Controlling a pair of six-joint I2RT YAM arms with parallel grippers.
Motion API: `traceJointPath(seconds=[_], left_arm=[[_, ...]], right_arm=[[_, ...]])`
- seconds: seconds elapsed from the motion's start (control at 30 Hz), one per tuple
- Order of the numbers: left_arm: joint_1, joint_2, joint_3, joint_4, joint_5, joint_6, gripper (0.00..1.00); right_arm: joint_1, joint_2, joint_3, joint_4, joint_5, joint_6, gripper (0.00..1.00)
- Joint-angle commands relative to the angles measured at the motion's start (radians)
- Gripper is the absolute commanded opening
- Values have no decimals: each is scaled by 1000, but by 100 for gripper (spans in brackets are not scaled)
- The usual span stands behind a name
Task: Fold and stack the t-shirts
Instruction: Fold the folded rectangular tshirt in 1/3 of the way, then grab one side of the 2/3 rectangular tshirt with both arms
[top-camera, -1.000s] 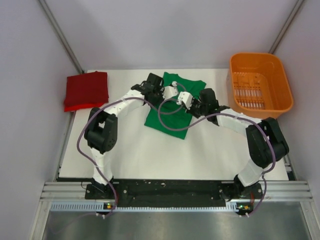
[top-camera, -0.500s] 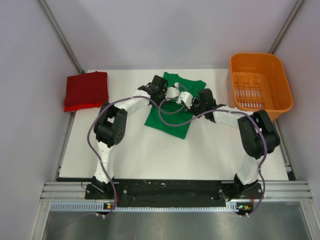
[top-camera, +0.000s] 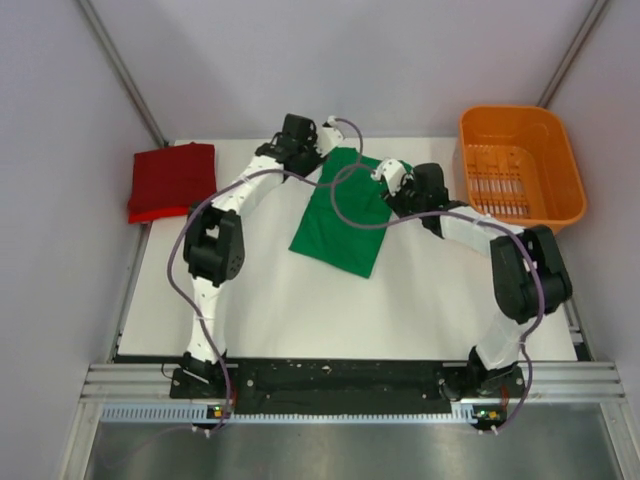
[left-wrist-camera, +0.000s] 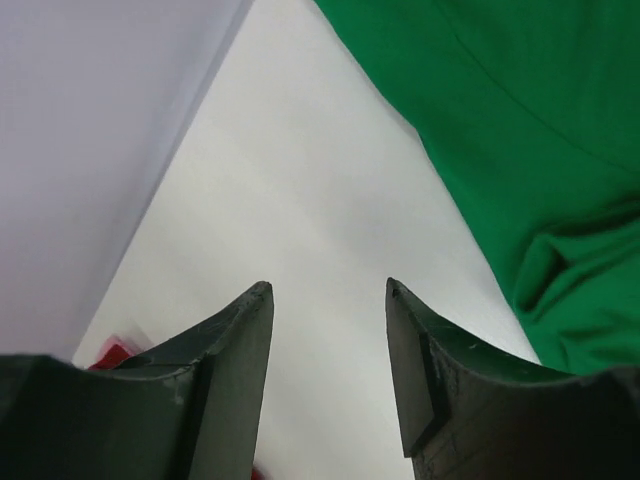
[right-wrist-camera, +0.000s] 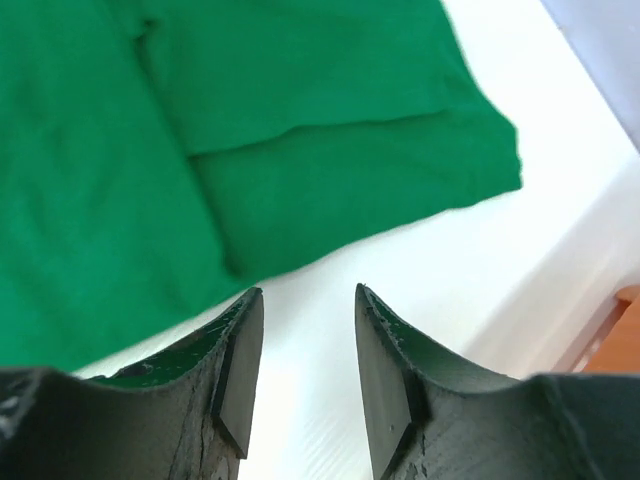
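The bright green t-shirt (top-camera: 345, 215) lies flat on the white table (top-camera: 440, 300) as a long folded strip, slanted from far centre toward the near left. My left gripper (top-camera: 322, 143) hangs open just off its far left corner, with only bare table between the jaws (left-wrist-camera: 328, 285) and green cloth (left-wrist-camera: 520, 120) to the right. Off the shirt's far right edge my right gripper (top-camera: 386, 180) is also open (right-wrist-camera: 308, 290), empty, with the folded green cloth (right-wrist-camera: 250, 130) just beyond its fingertips. The dark red t-shirt (top-camera: 173, 180) lies folded at the far left edge.
An orange plastic basket (top-camera: 510, 110) stands at the far right corner, and a sliver of it (right-wrist-camera: 625, 340) shows in the right wrist view. Grey walls close in the table on three sides. Purple cables loop from both arms over the green shirt.
Both grippers went from shut to open and let go of the green shirt. They moved away toward the far edge, the left one also lifting. The shirt now lies flat.
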Motion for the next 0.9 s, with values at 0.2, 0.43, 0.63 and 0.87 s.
traceJointPath(seconds=[0.2, 0.43, 0.63, 0.87], left_arm=[[42, -452, -530, -271, 628, 450, 54], [21, -475, -738, -183, 585, 580, 63], [7, -429, -791, -106, 527, 597, 67], [-21, -381, -808, -57, 461, 592, 66]], right_arm=[[232, -312, -297, -92, -180, -161, 47], [363, -206, -296, -207, -66, -221, 47], [386, -145, -265, -250, -20, -225, 46], [387, -104, -236, -272, 17, -215, 25]])
